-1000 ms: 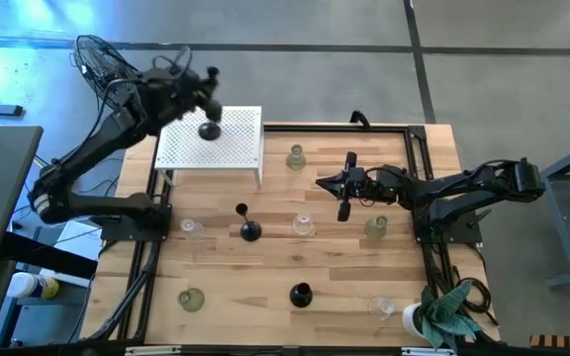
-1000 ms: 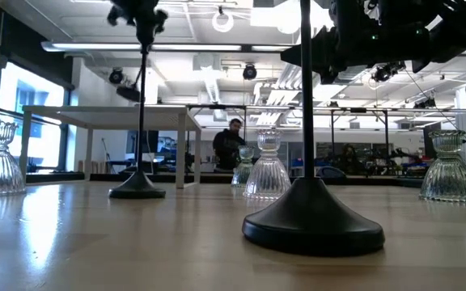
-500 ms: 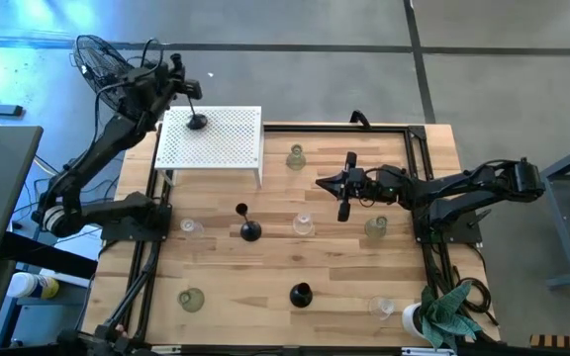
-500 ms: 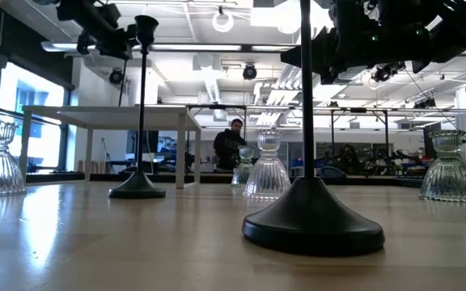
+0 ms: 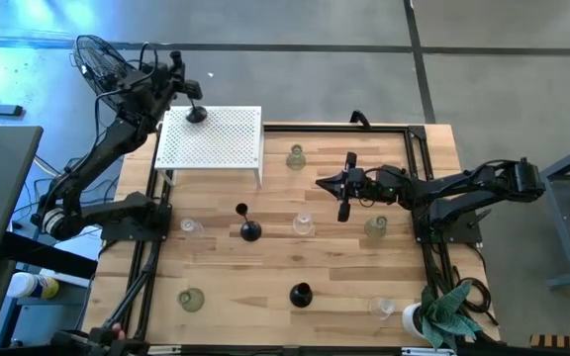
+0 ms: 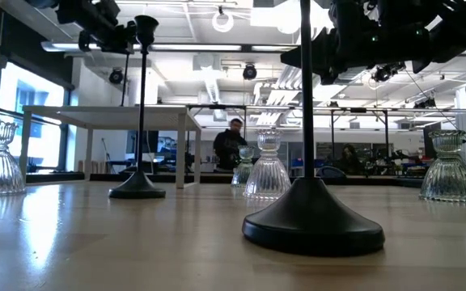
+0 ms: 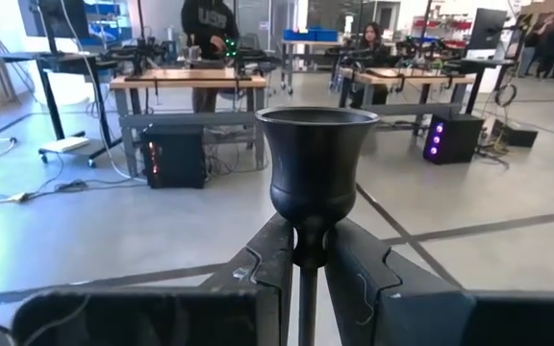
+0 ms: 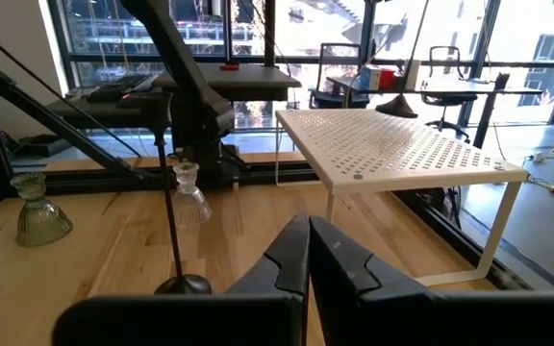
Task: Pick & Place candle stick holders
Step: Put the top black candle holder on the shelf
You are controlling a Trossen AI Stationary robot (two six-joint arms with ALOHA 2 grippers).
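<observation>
The black candle stick holder (image 5: 196,114) is gripped by its stem in the left end effector (image 5: 180,91), its base over the white perforated shelf (image 5: 236,143) at the worktop's eleven o'clock. Its long axis is held upright, cup up. The right end effector (image 5: 344,211) is closed, empty, mid-worktop.

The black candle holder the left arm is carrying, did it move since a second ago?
Yes. The black candle holder went from the middle of the white perforated shelf toward its far left corner, carried by the left gripper clamped on its stem.
</observation>
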